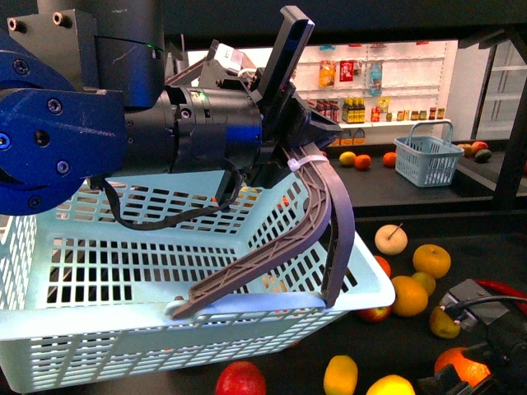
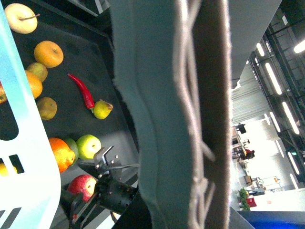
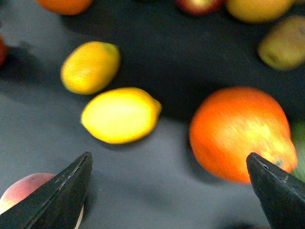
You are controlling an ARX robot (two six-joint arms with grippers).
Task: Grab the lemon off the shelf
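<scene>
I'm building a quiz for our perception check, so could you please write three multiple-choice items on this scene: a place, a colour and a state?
1. Where does the lemon lie? A. on a white plate B. on the dark shelf deck C. in a red bowl
2. What colour is the near basket? A. light blue B. red C. green
3. How is the right tool? A. shut on an apple B. shut on the lemon C. open, holding nothing
Answers: 1 B, dark deck surrounds it; 2 A, its slatted walls are pale blue; 3 C, its fingers stand wide apart, gripping nothing.
</scene>
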